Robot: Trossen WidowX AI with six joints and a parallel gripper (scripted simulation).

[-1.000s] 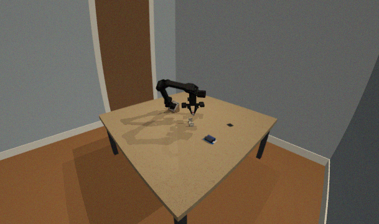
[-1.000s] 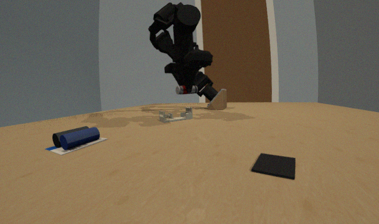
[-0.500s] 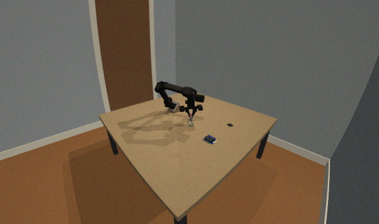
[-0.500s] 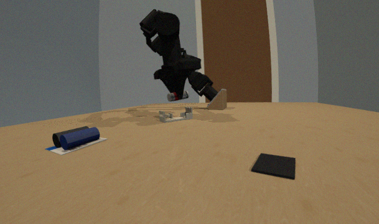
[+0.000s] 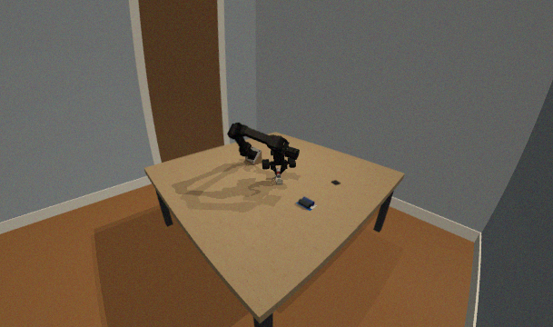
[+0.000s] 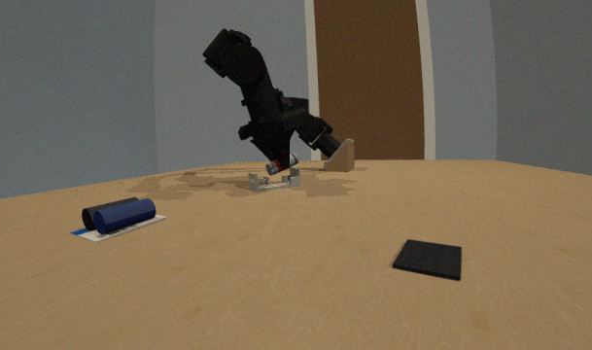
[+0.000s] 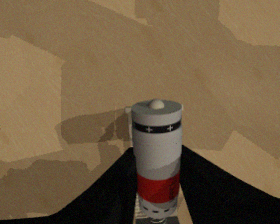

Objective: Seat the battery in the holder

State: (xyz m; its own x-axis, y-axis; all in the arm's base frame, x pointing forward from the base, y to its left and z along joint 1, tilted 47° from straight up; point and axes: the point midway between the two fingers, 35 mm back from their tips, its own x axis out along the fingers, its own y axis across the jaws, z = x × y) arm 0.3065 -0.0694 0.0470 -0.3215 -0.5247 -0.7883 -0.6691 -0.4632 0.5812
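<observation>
Top view: black six-joint arm bent low over the tan wooden table (image 5: 258, 254); black parallel-jaw gripper (image 5: 279, 175) pointing down at the small grey holder (image 5: 279, 181). Too small here to tell fit.

Exterior view: gripper (image 6: 279, 164) pinching the grey cylindrical battery with red band (image 6: 282, 164), tilted w/ the red-band end lower, held just above the grey open-top holder (image 6: 274, 183), which sits on the table. Battery not in the cradle yet, as far as I can judge.

Wrist view: battery (image 7: 156, 152) clamped between the black fingers, nub terminal end pointing away, coil spring (image 7: 159, 219) right by the flat end.

Done: pick-up, carry, approx. line-up w/ spring. Left: level it, lower in, nub under lip, release, back off.
</observation>
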